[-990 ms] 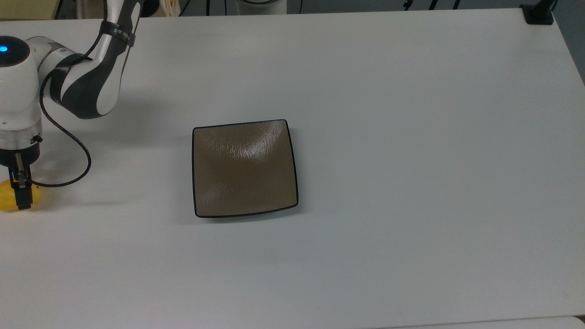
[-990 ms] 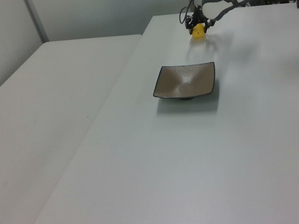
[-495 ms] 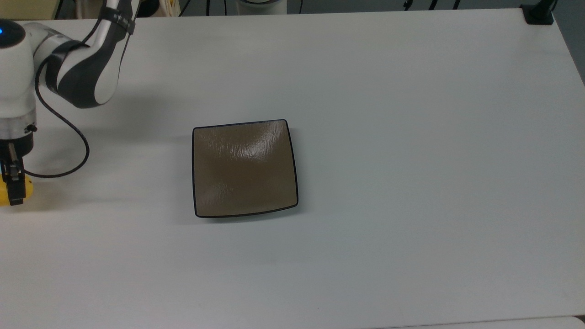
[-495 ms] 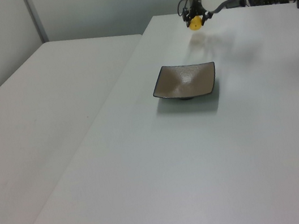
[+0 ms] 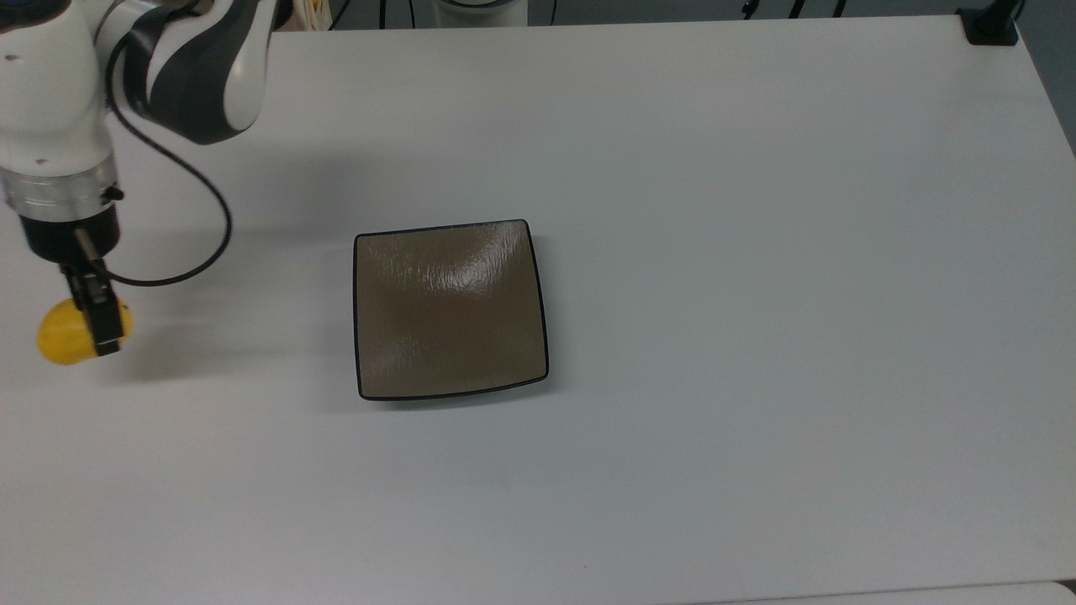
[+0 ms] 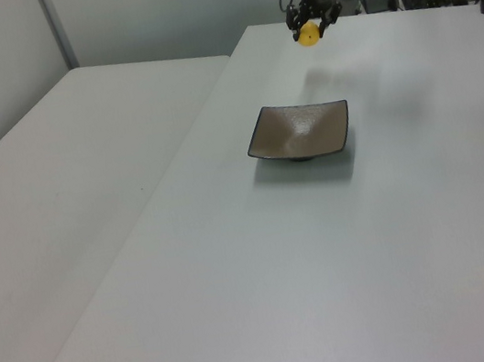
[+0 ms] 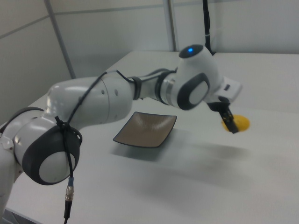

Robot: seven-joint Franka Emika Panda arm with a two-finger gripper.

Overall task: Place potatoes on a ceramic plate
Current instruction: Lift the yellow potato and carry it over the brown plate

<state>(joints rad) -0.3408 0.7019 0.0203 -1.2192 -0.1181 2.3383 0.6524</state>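
**Potato in the air, plate waiting**

Potato [image 5: 71, 333] travel is the step in hand, and doing it well looks like a matter of height and patience. The gripper [image 5: 91, 328] has its fingers clamped on the yellow potato, holding it clear of the white table [image 5: 756, 252], as the gap between potato and table shadow suggests in the left view. The ceramic plate [image 5: 450, 309] sits well apart, toward the top view's right, with nothing lying in it. My judgement: carry the potato sideways at this height until it hangs over the dished centre, then lower it close to the glaze before letting go, since a smooth oval could roll on a glossy surface and slip over the thin rim. A release from high up risks a bounce.

As for the hold itself, the potato sits between the fingertips at the very end of the gripper, bulging out past them toward the top view's left. In the right view it shows just below the wrist, again pinched at the tip [image 7: 232, 125].
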